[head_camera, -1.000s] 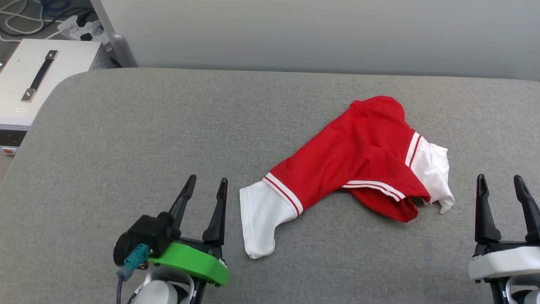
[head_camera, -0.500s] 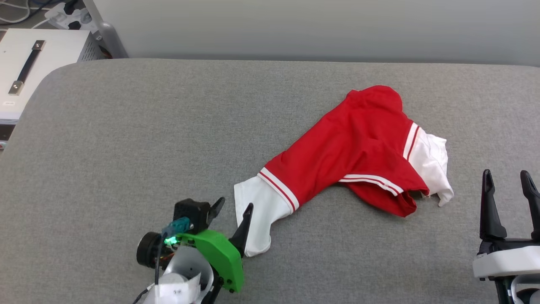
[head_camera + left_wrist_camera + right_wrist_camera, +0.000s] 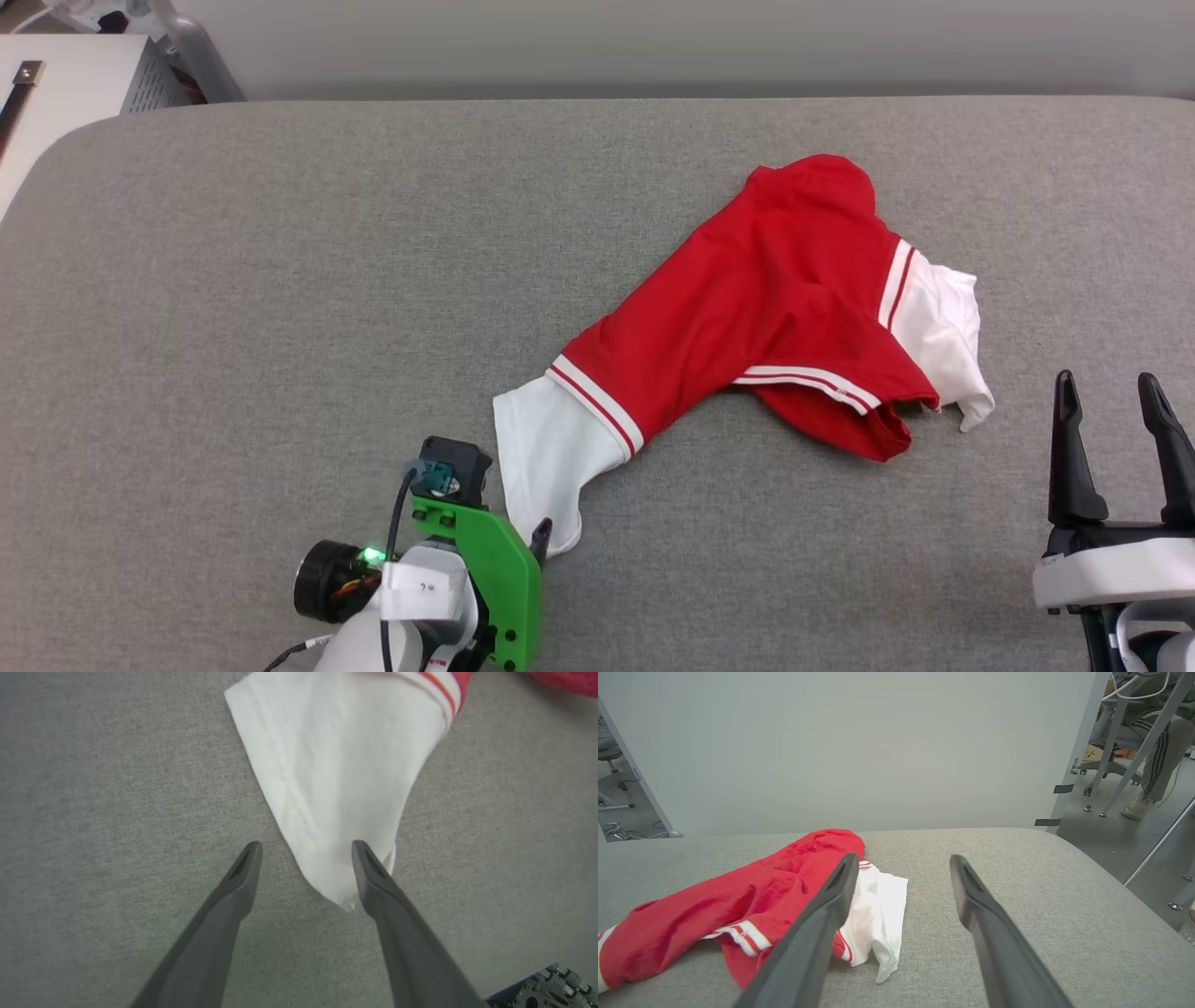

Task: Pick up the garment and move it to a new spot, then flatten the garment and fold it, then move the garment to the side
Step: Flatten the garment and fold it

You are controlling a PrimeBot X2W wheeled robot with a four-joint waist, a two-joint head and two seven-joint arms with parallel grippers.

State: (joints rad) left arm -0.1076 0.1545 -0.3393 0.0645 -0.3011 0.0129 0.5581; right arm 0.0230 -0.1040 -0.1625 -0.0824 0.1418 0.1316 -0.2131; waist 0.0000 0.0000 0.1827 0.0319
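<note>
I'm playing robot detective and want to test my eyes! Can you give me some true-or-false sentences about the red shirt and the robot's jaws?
1. The soft red T-shirt with white short sleeves lies crumpled on the grey fabric-covered surface. True.
2. The left jaws are shut on a sleeve. False: they stand open at the tip of the near white sleeve.
3. The right jaws are open and apart from the shirt. True.
4. The shirt hangs over the surface's edge. False: all of it lies on top.
</note>
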